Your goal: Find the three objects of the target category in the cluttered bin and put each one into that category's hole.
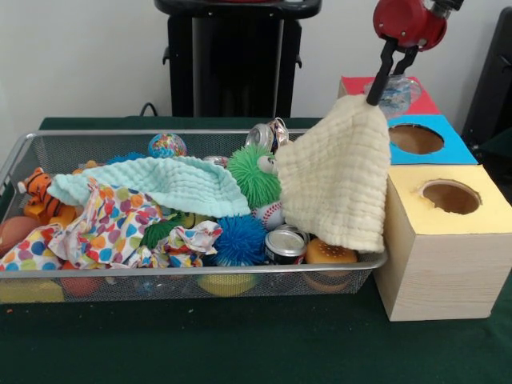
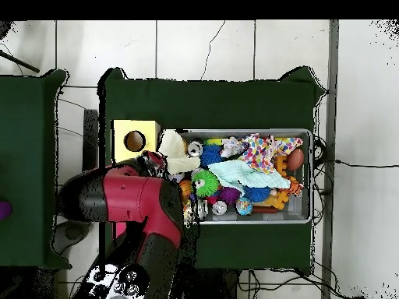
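**Lifting the cream cloth to uncover the bin**

Search step in hand. The gripper is held above the right end of the bin; the jaws are closed on a clear bottle and a top corner of the cream cloth, which hangs from them and drapes over the bin's right rim.

One crushed clear bottle is seen outside the bin, held in the gripper, in front of the red box at far right. It has not dropped into a hole. No other clear bottles are visible; they are judged to be buried under the mint cloth or polka-dot cloth.

Exposed at the right end: silver can, second can, green spiky ball, blue spiky ball, baseball, toy burger. None are targets.

Next move, judged: the bottle should be put into its category's hole, and the cream cloth dropped away from the bin's uncovered part, not over the yellow box or blue box holes. Remaining cloths then need pulling aside.
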